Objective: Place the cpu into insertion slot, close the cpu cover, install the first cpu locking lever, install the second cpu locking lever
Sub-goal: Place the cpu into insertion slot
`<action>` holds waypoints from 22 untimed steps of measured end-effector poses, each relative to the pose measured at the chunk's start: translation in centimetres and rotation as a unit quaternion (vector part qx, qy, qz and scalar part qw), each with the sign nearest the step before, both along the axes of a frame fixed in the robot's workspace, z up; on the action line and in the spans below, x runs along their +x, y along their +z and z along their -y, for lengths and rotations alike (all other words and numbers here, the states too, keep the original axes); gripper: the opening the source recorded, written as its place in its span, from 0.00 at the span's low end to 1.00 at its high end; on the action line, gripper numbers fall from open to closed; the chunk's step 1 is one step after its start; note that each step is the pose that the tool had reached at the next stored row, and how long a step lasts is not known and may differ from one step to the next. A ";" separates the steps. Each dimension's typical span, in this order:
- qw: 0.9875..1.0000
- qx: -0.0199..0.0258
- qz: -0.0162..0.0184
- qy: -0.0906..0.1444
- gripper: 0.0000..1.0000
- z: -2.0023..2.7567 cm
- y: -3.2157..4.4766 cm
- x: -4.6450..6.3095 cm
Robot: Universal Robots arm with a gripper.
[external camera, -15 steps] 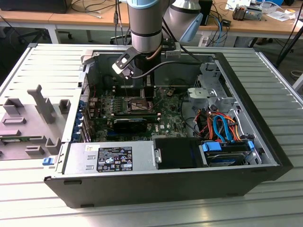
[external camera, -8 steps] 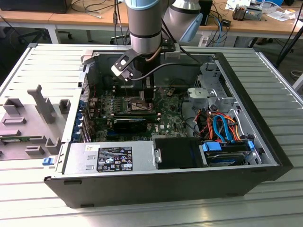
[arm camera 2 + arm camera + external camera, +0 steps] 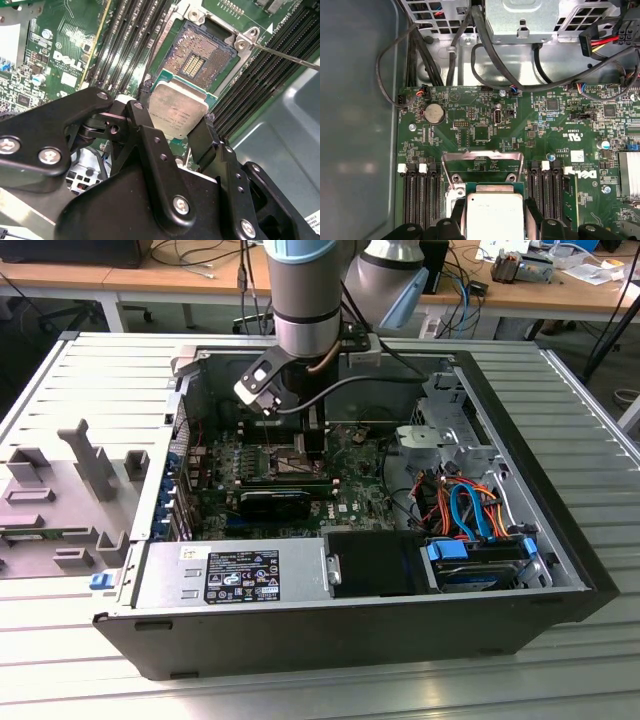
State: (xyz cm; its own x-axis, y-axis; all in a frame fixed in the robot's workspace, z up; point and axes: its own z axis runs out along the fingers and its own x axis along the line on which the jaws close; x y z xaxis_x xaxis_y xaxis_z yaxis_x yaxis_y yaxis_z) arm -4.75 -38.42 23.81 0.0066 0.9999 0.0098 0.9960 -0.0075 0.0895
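My gripper (image 3: 176, 114) is shut on the cpu (image 3: 175, 107), a flat silver square pinched by its edges between the two black fingers (image 3: 141, 112). The chip hovers just beside and slightly above the insertion slot (image 3: 199, 54), whose field of gold contacts lies bare inside a silver rim. In the first wrist view the cpu (image 3: 492, 215) sits between the fingers with the cpu cover (image 3: 482, 156) standing open behind it. A thin locking lever (image 3: 287, 56) sticks out past the socket's corner. In the exterior view the gripper (image 3: 312, 445) reaches down into the open computer case over the motherboard.
Long black memory slots (image 3: 127, 40) flank the socket on both sides. Black cables (image 3: 485, 60) and a metal drive cage (image 3: 520, 20) lie beyond the board. A power supply (image 3: 240, 575), a drive bay with coloured cables (image 3: 470, 515) and the case walls (image 3: 560, 490) enclose the workspace.
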 end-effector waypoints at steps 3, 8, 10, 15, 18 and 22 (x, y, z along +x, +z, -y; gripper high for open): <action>1.000 0.000 0.000 0.004 0.55 0.18 0.00 -0.1; 1.000 0.000 0.000 0.010 0.55 0.28 -0.05 -0.1; 1.000 0.000 0.000 0.011 0.55 0.30 -0.07 -0.2; 1.000 0.000 0.000 0.013 0.55 0.33 -0.13 -0.2; 1.000 0.000 0.000 0.015 0.55 0.39 -0.18 -0.4; 1.000 0.000 0.000 0.019 0.55 0.43 -0.29 -0.5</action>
State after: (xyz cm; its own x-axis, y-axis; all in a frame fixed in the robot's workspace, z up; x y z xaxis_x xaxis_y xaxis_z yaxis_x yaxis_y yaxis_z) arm -5.25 -38.84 23.52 -0.0312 0.9995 0.0097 0.9955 0.0302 0.0894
